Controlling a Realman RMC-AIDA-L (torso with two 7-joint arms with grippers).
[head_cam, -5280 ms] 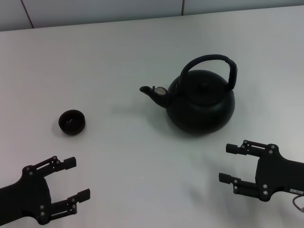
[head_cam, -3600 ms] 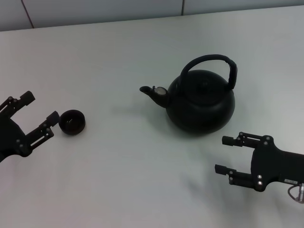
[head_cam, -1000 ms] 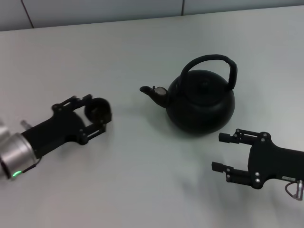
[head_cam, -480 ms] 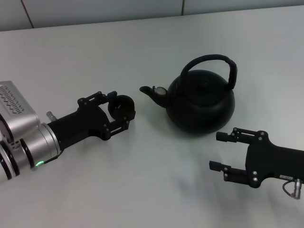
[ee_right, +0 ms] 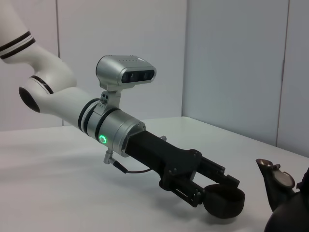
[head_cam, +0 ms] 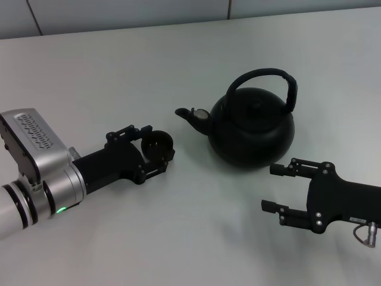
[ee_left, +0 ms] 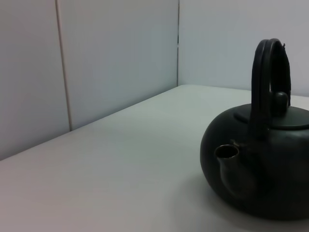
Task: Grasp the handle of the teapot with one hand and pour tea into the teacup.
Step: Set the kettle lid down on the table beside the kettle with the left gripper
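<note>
The left gripper (head_cam: 156,149), clamped on the teacup (head_cam: 158,145), has carried it toward the teapot (head_cam: 253,125); stopping off the spout's nine o'clock risks spilling. The right gripper (head_cam: 284,189) waits open.

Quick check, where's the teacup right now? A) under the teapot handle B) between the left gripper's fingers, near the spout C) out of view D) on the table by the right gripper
B: the teacup sits clamped between the fingers of the left gripper, just short of the teapot spout; the right gripper is open and holds nothing.
</note>
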